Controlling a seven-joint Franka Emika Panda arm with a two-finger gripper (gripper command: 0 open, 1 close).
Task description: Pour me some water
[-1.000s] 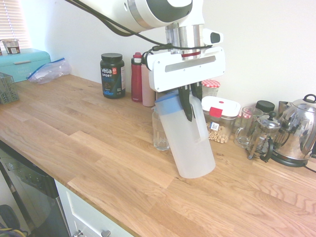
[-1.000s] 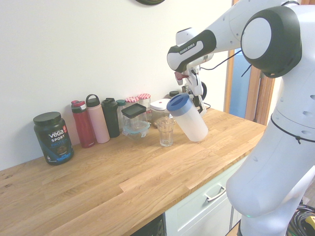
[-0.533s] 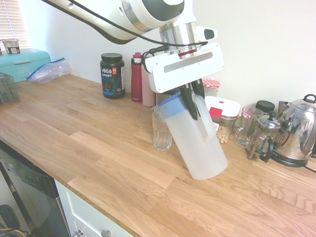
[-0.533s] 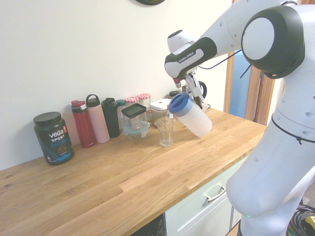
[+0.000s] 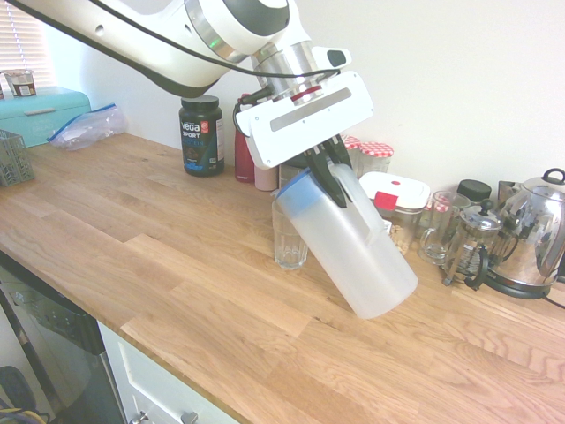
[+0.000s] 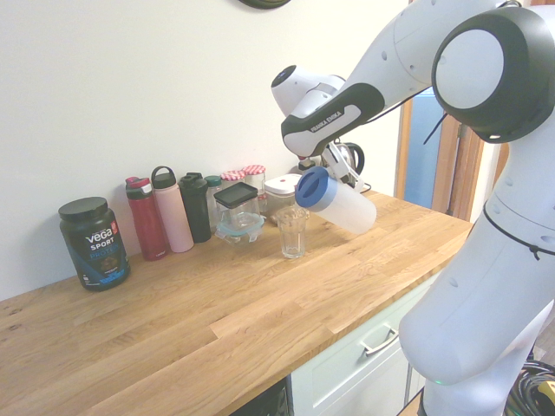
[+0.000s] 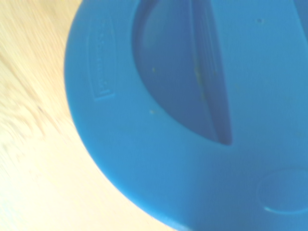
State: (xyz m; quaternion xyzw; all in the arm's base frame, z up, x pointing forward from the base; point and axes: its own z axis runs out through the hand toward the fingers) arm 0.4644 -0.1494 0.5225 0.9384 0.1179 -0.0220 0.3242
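**Ana:** While the jug (image 5: 349,243) hangs tilted like that, blue lid (image 6: 311,189) high and base low, where would you say the water is?

**Ben:** Inside it, but I can't make it out through the frosted wall. The jug is off the counter, lid end just above and beside the rim of the drinking glass (image 5: 289,238). The gripper (image 5: 330,181) is clamped on the jug near its handle, fingers pinched tight.

**Ana:** What worries you?

**Ben:** The aim, mostly. From the first exterior view the lid edge seems to hang over the glass; from the second it looks slightly to one side. If the spout is off, I'd expect water on the wooden counter (image 5: 177,265). No stream shows, so I judge the pour hasn't begun. The wrist view is filled by the lid, so it doesn't show the glass.

**Ana:** And the grip?

**Ben:** It's narrow and set high on a long body. A sudden shift of weight could swing the jug in the fingers, or the lid could knock the light glass over.

**Ana:** Room to move?

**Ben:** Good toward the counter's front edge, which is bare wood. Behind is crowded: the white-lidded container (image 5: 395,193), jars, a French press (image 5: 470,247) and the kettle (image 5: 530,234) stand near the lowered base, so swinging it back risks a collision. The bottles (image 6: 165,212) and the dark tub (image 6: 94,243) are well apart.
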